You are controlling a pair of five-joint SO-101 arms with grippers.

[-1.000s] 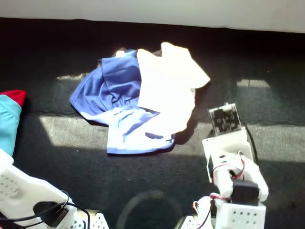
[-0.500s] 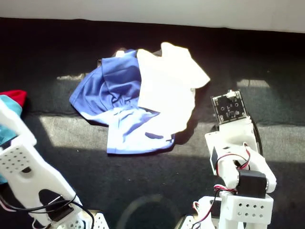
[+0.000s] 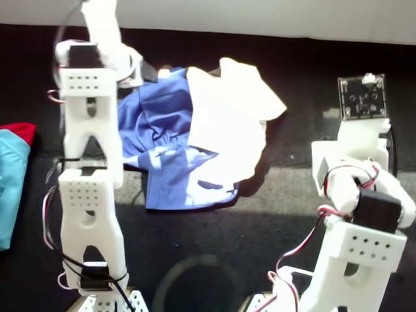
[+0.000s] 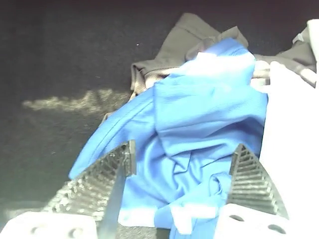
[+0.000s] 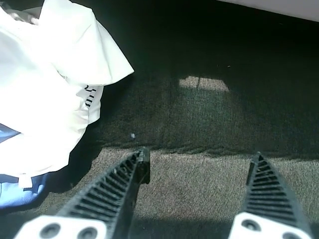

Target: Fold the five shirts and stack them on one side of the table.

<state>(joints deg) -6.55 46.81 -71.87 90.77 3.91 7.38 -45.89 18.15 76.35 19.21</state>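
A crumpled blue shirt [image 3: 159, 123] and a white shirt [image 3: 227, 123] lie piled together at the middle back of the dark table [image 3: 195, 234]. The white one overlaps the blue one's right side. A brown shirt [image 4: 184, 40] peeks out from under the far end of the blue shirt [image 4: 209, 114]. My left arm [image 3: 88, 97] stretches over the pile's left side. My left gripper [image 4: 185, 149] hangs open above the blue cloth, holding nothing. My right gripper [image 5: 202, 155] is open over bare table, to the right of the white shirt [image 5: 50, 74].
A teal shirt [image 3: 10, 175] with a red one [image 3: 19, 130] under it lies at the table's left edge. The right arm [image 3: 361, 149] stands tall at the right. Sunlit patches cross the table. A pale wall [image 3: 260, 16] borders the far edge.
The left arm swung up from the near left corner and out over the blue shirt. The right arm rose and reached farther back. The shirts lie as before.
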